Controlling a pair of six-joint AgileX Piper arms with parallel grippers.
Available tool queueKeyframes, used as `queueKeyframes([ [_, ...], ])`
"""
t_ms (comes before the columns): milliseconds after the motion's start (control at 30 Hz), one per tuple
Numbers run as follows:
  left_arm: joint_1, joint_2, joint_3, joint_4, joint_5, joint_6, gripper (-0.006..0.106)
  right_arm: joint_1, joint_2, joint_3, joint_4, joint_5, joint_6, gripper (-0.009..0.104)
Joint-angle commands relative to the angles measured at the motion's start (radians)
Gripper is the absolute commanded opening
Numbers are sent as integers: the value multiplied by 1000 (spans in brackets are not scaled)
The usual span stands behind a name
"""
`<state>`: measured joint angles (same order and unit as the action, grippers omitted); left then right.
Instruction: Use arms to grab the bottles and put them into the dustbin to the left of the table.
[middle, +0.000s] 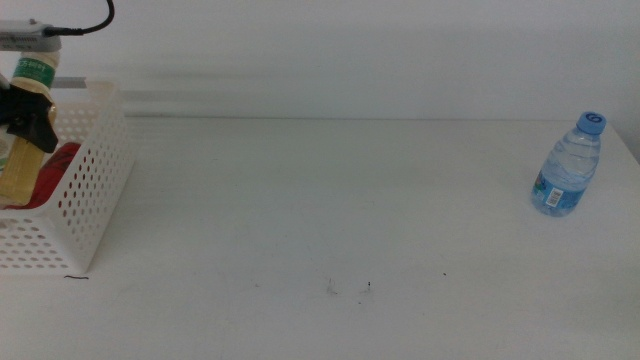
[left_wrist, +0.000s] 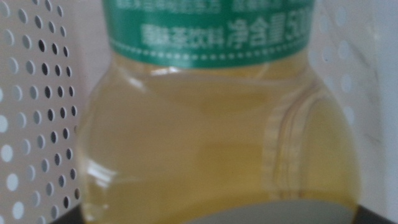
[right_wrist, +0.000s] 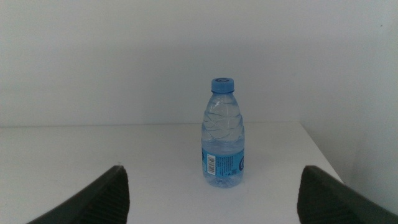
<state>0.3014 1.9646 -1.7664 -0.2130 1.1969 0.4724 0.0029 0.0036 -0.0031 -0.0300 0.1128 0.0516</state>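
Tea bottle: yellow liquid, green label band with white print, white cap on top. I see it hanging tilted over the dustbin at the table's far left, lower half already inside the basket walls. Left gripper has its dark jaws clamped on the bottle just below the label. In the left wrist view the bottle fills nearly everything, with the perforated white basket wall right beside it.

Something red shows through the basket's holes beside the tea bottle; I can't make out its shape.

Water bottle: small, clear, blue cap, blue label, standing upright near the table's right edge, well apart from the bin. Right wrist view has it dead ahead between the jaws; right gripper is spread wide, holding nothing, not touching it.
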Motion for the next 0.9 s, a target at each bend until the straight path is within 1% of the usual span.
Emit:
queueKeyframes([
  [0, 7, -16, -21, -5, -23, -2, 69, -4, -4, 3, -10, -8, -4, 93],
  [100, 7, -16, -21, -5, -22, -2, 86, -4, -4, 3, -10, -8, -4, 93],
  [167, 7, -20, -23, 4, -17, -23, 94, -4, -4, 3, -10, -8, -4, 93],
  [400, 7, -107, -25, -9, 6, -32, 94, -4, -4, 3, -10, -8, -4, 93],
  [500, 7, -185, -25, -39, 11, -35, 94, -4, -4, 3, -10, -8, -4, 93],
  [667, -6, -320, -13, -120, 10, -32, 94, -4, -4, 3, -10, -8, -4, 93],
  [767, -13, -428, 35, -198, -29, -13, 94, -4, -4, 3, -10, -8, -4, 93],
  [833, -13, -506, 88, -270, -63, 38, 94, -4, -4, 3, -10, -8, -4, 93],
  [867, -13, -538, 111, -291, -74, 56, 94, -4, -4, 3, -10, -8, -4, 93],
])
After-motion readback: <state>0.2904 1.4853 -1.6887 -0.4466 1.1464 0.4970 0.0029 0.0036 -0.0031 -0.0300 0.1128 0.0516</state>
